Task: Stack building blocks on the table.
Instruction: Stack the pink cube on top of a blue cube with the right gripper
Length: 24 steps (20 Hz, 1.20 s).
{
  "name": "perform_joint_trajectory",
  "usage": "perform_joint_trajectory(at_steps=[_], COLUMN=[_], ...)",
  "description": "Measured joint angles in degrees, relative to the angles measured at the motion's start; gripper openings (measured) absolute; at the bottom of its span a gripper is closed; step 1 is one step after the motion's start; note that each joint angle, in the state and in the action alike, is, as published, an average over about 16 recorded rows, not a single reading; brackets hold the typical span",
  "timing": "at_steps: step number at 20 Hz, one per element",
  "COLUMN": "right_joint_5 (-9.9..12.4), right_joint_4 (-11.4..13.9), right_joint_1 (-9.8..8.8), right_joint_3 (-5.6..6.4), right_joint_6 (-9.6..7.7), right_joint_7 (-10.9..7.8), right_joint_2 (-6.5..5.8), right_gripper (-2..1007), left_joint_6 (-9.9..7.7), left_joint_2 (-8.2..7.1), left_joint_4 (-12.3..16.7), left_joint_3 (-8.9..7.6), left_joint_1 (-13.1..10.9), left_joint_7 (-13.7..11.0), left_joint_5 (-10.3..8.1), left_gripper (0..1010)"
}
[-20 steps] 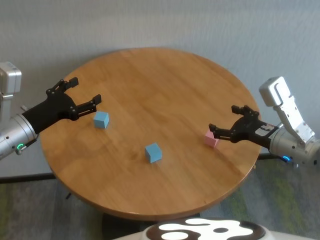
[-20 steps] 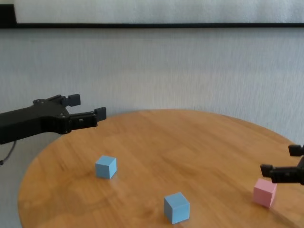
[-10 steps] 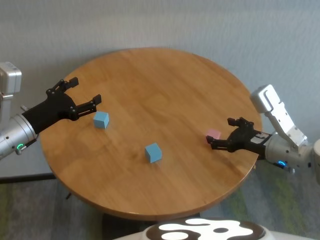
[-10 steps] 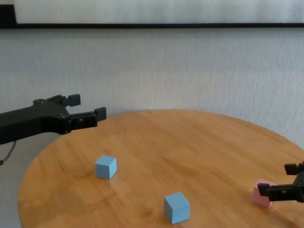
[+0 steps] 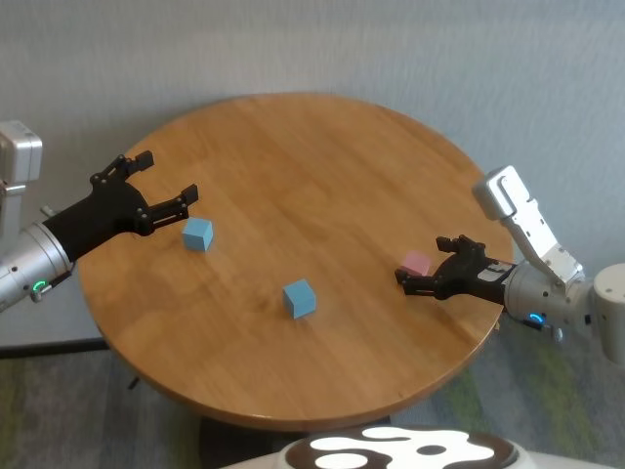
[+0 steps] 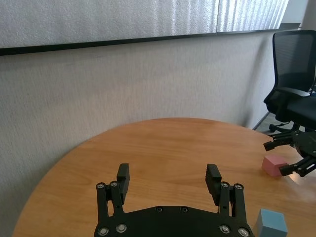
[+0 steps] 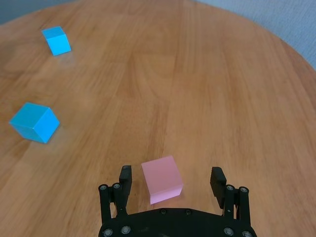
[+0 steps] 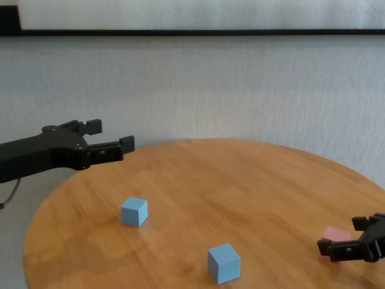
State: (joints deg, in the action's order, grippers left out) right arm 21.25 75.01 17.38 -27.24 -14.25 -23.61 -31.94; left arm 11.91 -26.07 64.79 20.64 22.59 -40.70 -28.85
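Currently, the right gripper [image 5: 427, 268] is sitting low at the table's [image 5: 322, 156] four o'clock edge, fingers spread wide around the pink block [image 7: 162, 178] without gripping it, while the left gripper [image 5: 164, 182], equally wide and empty, is hovering at nine o'clock beside a blue block [image 5: 197, 234].

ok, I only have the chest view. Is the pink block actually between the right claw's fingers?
Observer: Yes. The right wrist view shows the pink block between the open fingers of the right claw, a gap on each side.
Operator: Lifted?
Observer: No, it sits flat on the table.
Operator: Left claw lined up on anything?
Observer: No. In the left wrist view the left claw is open over the table with nothing between its fingers; a blue block lies off to one side.
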Motion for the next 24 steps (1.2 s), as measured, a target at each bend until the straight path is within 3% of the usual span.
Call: perform_joint_trajectory(at_steps=[8,15,24], right_joint_5=[-1.1,-1.3,-1.1], right_joint_4=[-1.0,-1.2,-0.9], right_joint_1=[0.84,1.05,0.85], right_joint_3=[0.04,0.09,0.11], right_joint_6=[-1.19,-1.32,-1.19], right_joint_7=[0.2,0.21,0.15], right_joint_2=[1.42,1.73,1.5], right_gripper=[1005,986,810], left_joint_6=[0.0,0.0,0.0], left_joint_2=[0.0,0.0,0.0], left_joint_4=[0.0,0.0,0.0], left_joint_3=[0.0,0.0,0.0], left_joint_1=[0.0,0.0,0.0], left_joint_7=[0.0,0.0,0.0], left_joint_5=[0.0,0.0,0.0], left_gripper=[1000,1000,1000])
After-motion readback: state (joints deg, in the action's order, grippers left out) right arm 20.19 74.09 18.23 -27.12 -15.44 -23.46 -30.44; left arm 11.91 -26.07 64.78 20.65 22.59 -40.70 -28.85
